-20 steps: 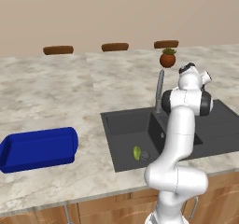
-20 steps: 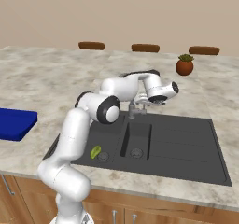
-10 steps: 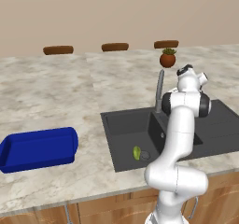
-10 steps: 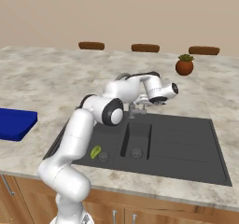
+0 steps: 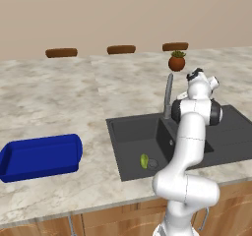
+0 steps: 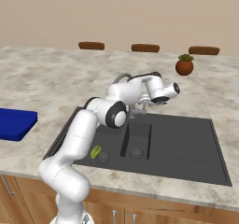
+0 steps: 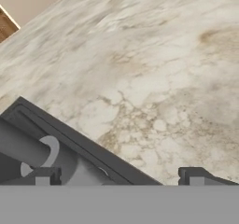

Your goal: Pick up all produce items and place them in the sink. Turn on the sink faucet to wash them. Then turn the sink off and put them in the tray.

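Simulated kitchen, marble-pattern counter (image 5: pixel 59 97) running the full width, with the dark-grey sink (image 6: pixel 186 143) set into its near edge. The produce item (image 5: pixel 144 161), a small yellow-green oval, lies in the left basin just beside the round drain, so the placing step reads as complete. The blue tray (image 5: pixel 40 156) sits on the counter near its front edge, well apart from the sink on the left. A brown potted plant (image 6: pixel 184 65) stands toward the counter's far edge. The gripper (image 6: pixel 173 90) is held above the counter behind the sink's rear rim, close to the gooseneck faucet (image 5: pixel 169 95); in the hand view the two fingertips (image 7: pixel 43 175) stand wide apart with nothing between them, so the jaws are released and empty. Judged step in hand: turning on the water. To do it well, approach the small lever at the faucet base squarely, push it with one fingertip and avoid striking the spout; the lever itself is too small to make out clearly
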You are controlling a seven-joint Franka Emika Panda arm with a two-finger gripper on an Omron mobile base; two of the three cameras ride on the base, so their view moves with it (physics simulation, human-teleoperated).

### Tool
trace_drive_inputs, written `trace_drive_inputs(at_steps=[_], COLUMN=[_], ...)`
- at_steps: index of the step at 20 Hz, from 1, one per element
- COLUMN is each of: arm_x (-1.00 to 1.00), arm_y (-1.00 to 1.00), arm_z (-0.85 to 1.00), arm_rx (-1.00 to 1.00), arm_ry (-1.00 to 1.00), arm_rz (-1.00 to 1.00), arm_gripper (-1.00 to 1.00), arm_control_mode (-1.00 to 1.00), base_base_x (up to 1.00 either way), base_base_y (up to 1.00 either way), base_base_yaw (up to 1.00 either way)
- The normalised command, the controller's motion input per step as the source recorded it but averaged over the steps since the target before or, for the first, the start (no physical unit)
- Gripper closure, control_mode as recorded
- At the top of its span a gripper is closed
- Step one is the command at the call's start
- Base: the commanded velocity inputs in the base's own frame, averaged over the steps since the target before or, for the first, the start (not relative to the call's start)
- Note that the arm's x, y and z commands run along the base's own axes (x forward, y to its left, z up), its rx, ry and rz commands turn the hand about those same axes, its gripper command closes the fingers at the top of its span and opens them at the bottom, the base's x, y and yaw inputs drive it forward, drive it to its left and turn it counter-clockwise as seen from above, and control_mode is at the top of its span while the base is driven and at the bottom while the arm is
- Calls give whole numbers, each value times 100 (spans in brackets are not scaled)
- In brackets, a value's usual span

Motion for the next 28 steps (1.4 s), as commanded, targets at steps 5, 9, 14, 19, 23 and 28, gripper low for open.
trace_drive_inputs(at_steps=[5,9,14,19,23,28], arm_x=[0,0,0,0,0,0], arm_y=[0,14,11,0,-15,-44], arm_z=[-19,-27,-18,-16,-16,-27], arm_rx=[0,-2,-1,-1,0,0], arm_ry=[0,0,-2,0,0,0], arm_rz=[0,0,0,0,0,0], arm_gripper=[-100,100,100,100,100,100], arm_control_mode=[-100,-100,-100,-100,-100,-100], base_base_x=[0,0,0,0,0,0], base_base_y=[0,0,0,0,0,0], base_base_yaw=[0,0,0,0,0,0])
